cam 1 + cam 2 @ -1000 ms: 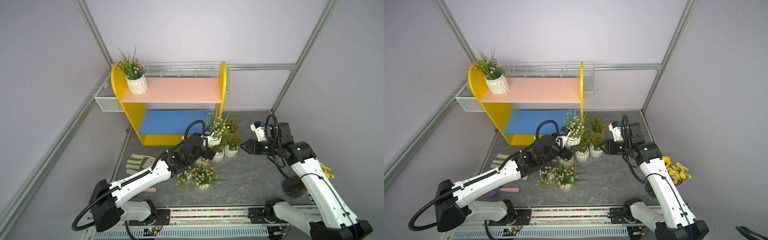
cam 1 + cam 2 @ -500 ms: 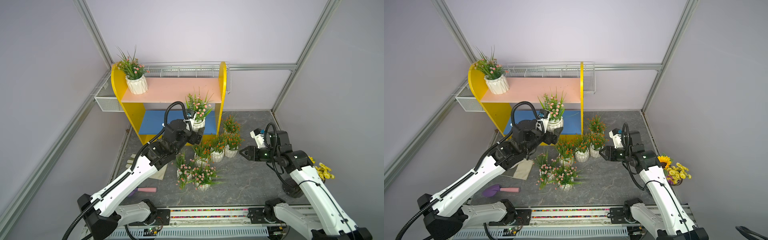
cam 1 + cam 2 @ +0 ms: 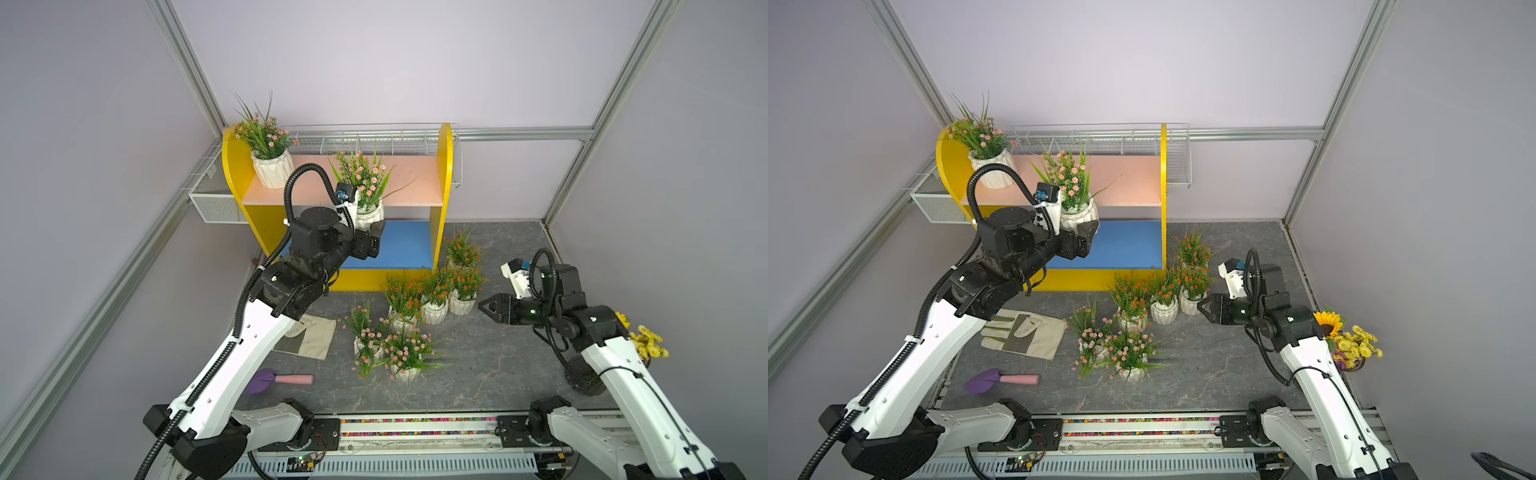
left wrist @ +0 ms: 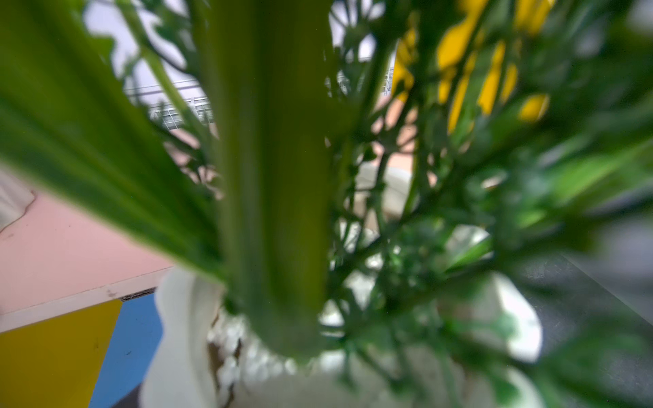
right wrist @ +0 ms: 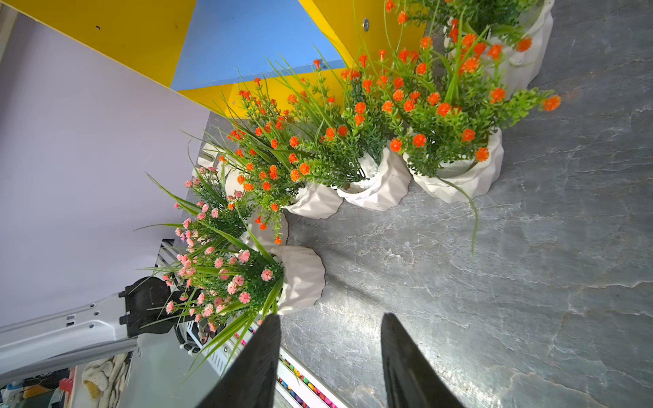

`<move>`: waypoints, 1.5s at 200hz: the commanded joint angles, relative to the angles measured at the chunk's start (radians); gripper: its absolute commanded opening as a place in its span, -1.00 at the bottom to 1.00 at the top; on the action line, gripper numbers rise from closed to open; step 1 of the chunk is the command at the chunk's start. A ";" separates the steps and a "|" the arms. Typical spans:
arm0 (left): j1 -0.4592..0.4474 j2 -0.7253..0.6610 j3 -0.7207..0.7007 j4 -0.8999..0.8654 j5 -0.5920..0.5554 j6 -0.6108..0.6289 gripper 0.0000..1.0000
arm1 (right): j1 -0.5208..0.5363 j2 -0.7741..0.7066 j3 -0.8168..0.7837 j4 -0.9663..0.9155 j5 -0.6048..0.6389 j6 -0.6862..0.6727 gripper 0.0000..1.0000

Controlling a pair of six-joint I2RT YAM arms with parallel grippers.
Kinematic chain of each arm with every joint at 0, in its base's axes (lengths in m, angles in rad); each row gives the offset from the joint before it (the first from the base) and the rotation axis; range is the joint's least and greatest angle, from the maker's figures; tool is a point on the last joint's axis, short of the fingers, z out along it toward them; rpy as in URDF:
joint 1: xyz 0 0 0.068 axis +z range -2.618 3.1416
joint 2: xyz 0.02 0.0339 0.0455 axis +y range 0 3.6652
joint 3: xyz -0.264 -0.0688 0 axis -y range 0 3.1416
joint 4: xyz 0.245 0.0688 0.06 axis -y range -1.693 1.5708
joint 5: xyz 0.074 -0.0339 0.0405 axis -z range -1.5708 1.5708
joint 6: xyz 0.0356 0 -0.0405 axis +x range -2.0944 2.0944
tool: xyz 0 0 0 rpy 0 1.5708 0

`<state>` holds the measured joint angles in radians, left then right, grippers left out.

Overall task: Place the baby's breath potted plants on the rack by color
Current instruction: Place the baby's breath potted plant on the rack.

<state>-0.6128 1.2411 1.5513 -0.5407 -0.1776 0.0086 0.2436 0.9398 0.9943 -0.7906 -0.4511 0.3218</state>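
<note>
– Baby's breath potted plants (image 3: 405, 374) nearest us: where do we find them?
– Two pink ones stand leaf to leaf on the grey floor (image 3: 478, 374), a purple trowel (image 3: 278, 379) and a work glove (image 3: 309, 338) lying off toward our left arm.
– And beyond those?
– We count four orange plants (image 3: 434, 309) clustered near the right side panel of the rack (image 3: 444, 174). Our right gripper (image 3: 484, 308) hovers just beside them, jaws apart, nothing between them; a sunflower bouquet (image 3: 1350, 340) sits on that arm's outer side.
– What about our left gripper (image 3: 366, 225)?
– It is clamped on the white pot of a third pink plant (image 3: 371, 212), raised at the front edge of the pink upper board (image 3: 415, 183). Whether the pot touches that board, we cannot tell.
– Farthest back?
– A fourth pink plant (image 3: 272, 174) stands at the board's left end, with wire baskets (image 3: 218, 205) beside and behind the rack.
</note>
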 commanded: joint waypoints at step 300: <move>0.277 0.539 0.708 -0.151 -0.125 -0.154 0.21 | -0.006 -0.114 -0.040 -0.052 0.012 0.004 0.07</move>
<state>-0.3386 1.7813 2.2166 -0.7357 -0.2546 -0.1200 0.2436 0.8433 0.9718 -0.8173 -0.4480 0.3256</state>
